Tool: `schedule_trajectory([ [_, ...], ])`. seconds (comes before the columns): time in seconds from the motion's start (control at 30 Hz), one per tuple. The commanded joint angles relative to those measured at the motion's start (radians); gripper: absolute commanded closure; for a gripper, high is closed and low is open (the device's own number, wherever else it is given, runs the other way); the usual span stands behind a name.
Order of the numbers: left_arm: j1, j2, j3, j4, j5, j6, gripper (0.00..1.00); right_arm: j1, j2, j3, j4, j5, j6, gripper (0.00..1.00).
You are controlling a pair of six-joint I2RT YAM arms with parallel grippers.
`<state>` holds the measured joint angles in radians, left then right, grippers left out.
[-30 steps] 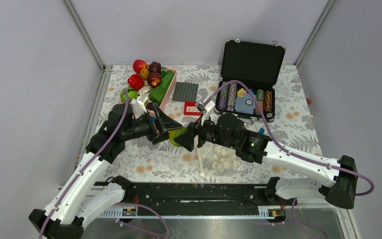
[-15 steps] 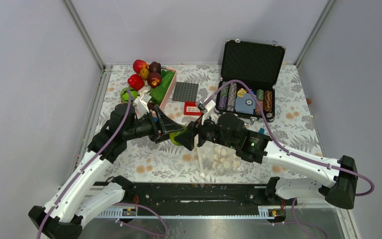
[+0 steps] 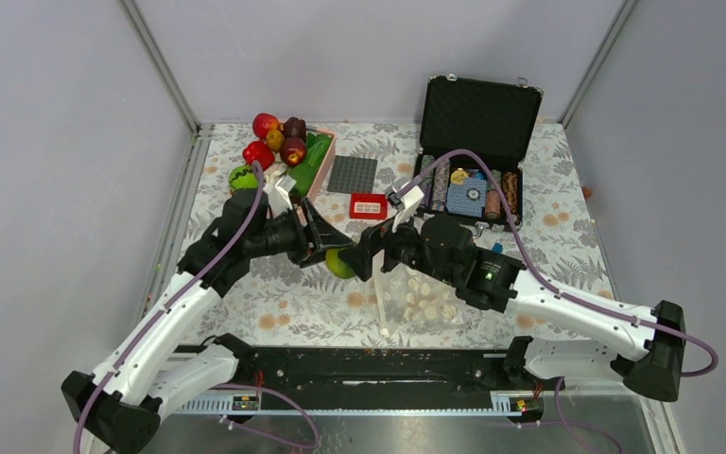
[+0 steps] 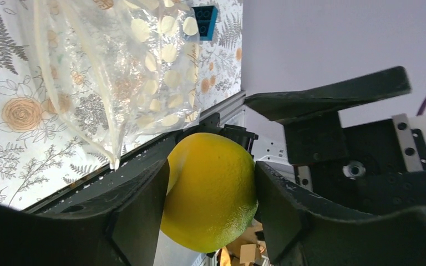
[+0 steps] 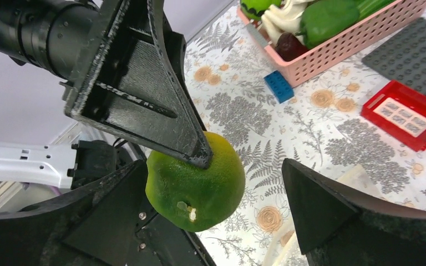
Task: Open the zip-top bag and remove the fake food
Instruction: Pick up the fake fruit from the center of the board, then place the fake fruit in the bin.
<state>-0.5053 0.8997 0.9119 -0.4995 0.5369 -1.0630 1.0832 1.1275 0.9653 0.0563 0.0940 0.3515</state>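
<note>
**A:** Which step is in hand?

**B:** Emptying the bag, I'd say, and midway through a hand-over. The left end effector [image 4: 211, 168] is clamped on a yellow-green fruit [image 5: 195, 185], with a finger pressed to each side of it. The right end effector [image 5: 213, 165] has its fingers spread wide around the same fruit. There is clear air on one side, and on the other I can't tell if it touches.

**A:** So only the left one carries it?

**B:** That's how I read it. The fruit hangs in the air between the two end effectors, above the desk [image 3: 548, 236].

**A:** And the zip-top bag [image 3: 421, 298]?

**B:** It lies on the desk just below and behind the right end effector, under that arm's wrist. From the left wrist it sits beyond the fingertips. Through the plastic I see only the desk's pattern, but part of the bag is hidden, so I can't say it is empty.

**A:** What does the next move call for?

**B:** The right end effector should back straight away so its spread fingers don't knock the fruit. Then the left one can swing the fruit off to its far side. The rest of the fake food [image 3: 274, 137] is heaped there in the pink basket [image 3: 314, 165], and it can set the fruit down there. The fruit is round and glossy, so I'd expect it to roll if dropped from any height.
</note>
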Motion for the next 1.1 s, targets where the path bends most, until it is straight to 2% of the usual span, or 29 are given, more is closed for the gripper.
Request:
schedule_trajectory([
  [0.0,0.034,0.03,0.079,-0.033,-0.037,0.062,0.61,-0.009,-0.064,0.002,-0.008,0.082,-0.031,0.0],
  [0.17,0.168,0.082,0.137,-0.117,-0.061,0.154,0.61,-0.008,-0.155,-0.021,-0.045,0.115,-0.037,0.0],
  [0.27,0.271,0.12,0.148,-0.114,-0.044,0.184,0.61,-0.008,-0.216,-0.052,-0.086,0.155,-0.041,0.0],
  [0.4,0.335,0.187,0.19,-0.115,-0.154,0.224,0.61,-0.008,-0.269,-0.088,-0.135,0.194,-0.046,0.0],
  [0.57,0.338,0.295,0.28,-0.11,-0.401,0.267,0.61,-0.009,-0.306,-0.101,-0.212,0.247,-0.068,0.0],
  [0.83,0.341,0.422,0.327,0.012,-0.648,0.301,0.62,-0.021,-0.269,-0.072,-0.329,0.361,-0.157,0.0],
  [1.07,0.34,0.483,0.344,0.128,-0.799,0.34,0.62,-0.125,-0.169,-0.064,-0.334,0.254,-0.154,0.0],
])
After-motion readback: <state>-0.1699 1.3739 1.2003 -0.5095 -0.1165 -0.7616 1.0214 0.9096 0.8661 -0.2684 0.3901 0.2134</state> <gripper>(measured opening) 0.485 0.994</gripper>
